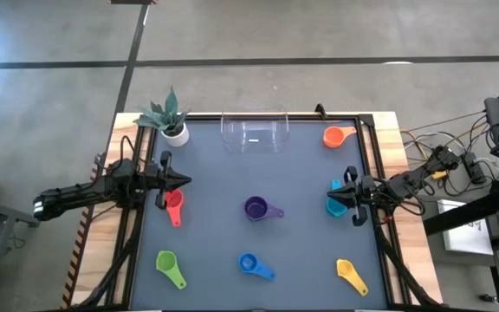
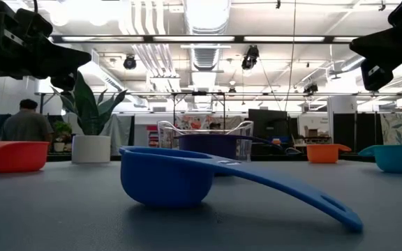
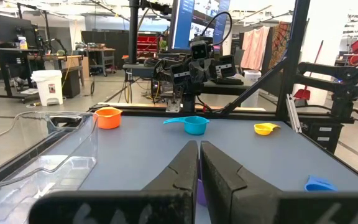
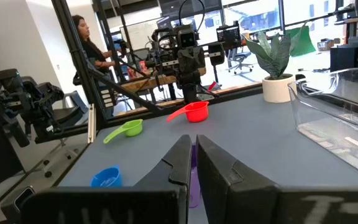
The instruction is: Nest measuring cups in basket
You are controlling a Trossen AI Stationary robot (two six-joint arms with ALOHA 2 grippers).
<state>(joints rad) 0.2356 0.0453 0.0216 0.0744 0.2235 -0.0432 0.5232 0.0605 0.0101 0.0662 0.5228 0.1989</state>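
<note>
A dark table seen from above, with a clear basket [image 1: 255,132] at the middle of its far edge, holding no cups. Seven measuring cups lie scattered on the mat: the orange cup [image 1: 336,136] near the far right corner, the teal cup [image 1: 337,204] at the right, the red cup [image 1: 174,206] at the left, the purple cup [image 1: 257,209] in the centre, and the green cup [image 1: 170,267], blue cup [image 1: 252,265] and yellow cup [image 1: 351,274] along the near edge. The left gripper [image 1: 180,181] hovers just above the red cup, fingers pressed together, holding nothing. The right gripper [image 1: 334,193] hangs beside the teal cup — also closed and empty. A potted plant [image 1: 168,117] stands at the far left corner.
</note>
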